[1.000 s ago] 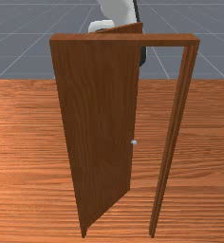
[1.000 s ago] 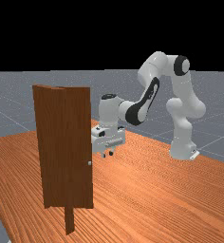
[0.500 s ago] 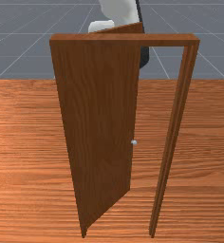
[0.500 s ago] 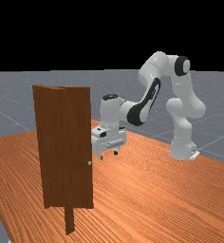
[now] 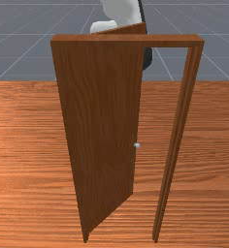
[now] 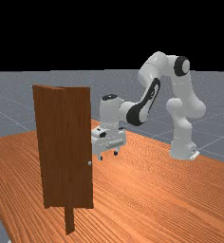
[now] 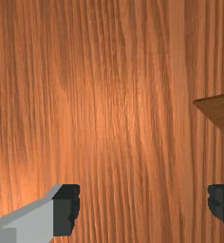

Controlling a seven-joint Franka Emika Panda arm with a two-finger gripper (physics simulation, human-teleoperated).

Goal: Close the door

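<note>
Your gripper (image 6: 108, 155) has parted its fingers (image 7: 67, 209) over the last second, while the door hasn't budged. You now have open jaws with nothing between them, so the closing itself looks yet to start. In the far view they hang at about two o'clock from the knob (image 6: 89, 163), apart from it.

Next out, the door (image 5: 102, 121) stands ajar: in the front view its lower edge runs from the hinge toward between one and two o'clock, to your arm's side. Farther on, the frame's bare post (image 5: 176, 135) is at three o'clock from the knob; you'll likely want to push the free edge back toward it. Watch that a finger doesn't slip past that edge. You'll find no brand, label or writing to read.
</note>
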